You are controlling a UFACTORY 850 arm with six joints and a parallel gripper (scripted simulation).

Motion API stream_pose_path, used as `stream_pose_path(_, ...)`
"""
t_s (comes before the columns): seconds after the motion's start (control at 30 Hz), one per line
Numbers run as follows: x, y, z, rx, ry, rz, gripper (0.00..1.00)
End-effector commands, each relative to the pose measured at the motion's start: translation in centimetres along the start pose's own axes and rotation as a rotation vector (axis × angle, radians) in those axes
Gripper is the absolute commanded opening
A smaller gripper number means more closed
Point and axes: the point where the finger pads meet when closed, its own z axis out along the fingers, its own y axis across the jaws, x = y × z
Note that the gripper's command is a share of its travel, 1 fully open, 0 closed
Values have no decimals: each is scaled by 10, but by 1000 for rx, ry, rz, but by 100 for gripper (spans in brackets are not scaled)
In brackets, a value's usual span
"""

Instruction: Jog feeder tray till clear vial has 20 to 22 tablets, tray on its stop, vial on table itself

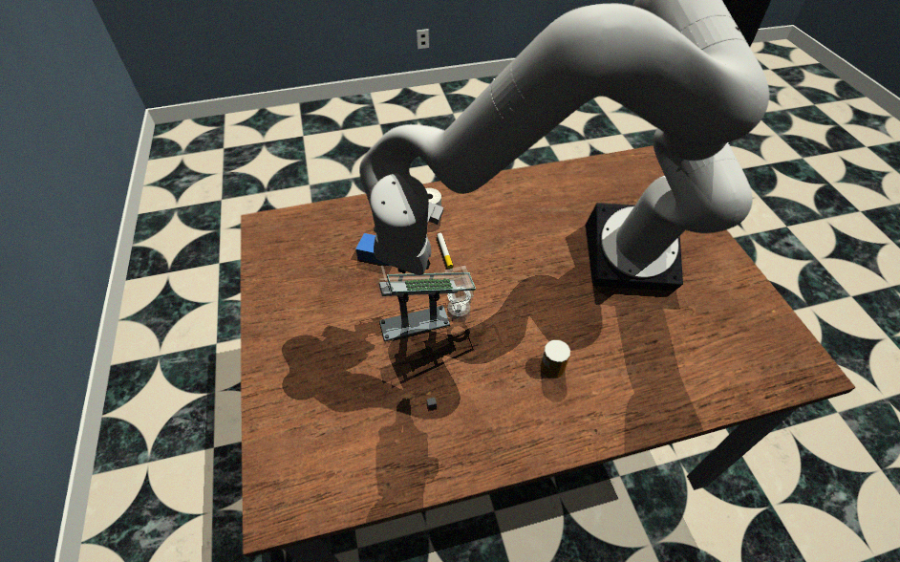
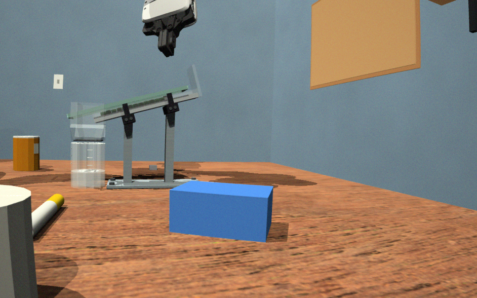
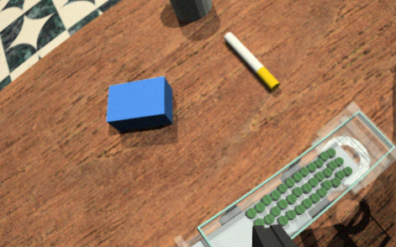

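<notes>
- Clear-walled sloped feeder tray (image 2: 148, 101) on grey posts sits just below the jaws; looks light and springy, so nudge its raised end.
- Black gripper (image 2: 166, 49) fully closed, empty.
- Clear glass vial (image 2: 87, 162) stands under the tray's low end; probably tippy.

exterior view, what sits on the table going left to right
White roll → orange jar → yellow-tipped marker → clear vial → feeder tray on its stand → blue box. The shut end effector hangs above the tray's raised end.
</notes>
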Motion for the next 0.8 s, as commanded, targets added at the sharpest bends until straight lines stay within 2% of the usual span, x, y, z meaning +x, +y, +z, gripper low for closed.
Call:
stream_pose_path(0.0, -25, -63, 7, -100, -69, 252, 0)
stream_pose_path(0.07, -31, -81, 9, -120, -93, 334, 0)
stream_pose_path(0.33, -32, -81, 11, -234, -184, 658, 0)
stream_pose_path(0.4, -32, -81, 11, -234, -184, 658, 0)
stream_pose_path(0.43, -32, -81, 12, -290, -213, 774, 0)
stream_pose_path(0.57, -35, -79, 18, -363, -248, 914, 0)
stream_pose_path(0.77, -41, -76, 32, -365, -249, 918, 0)
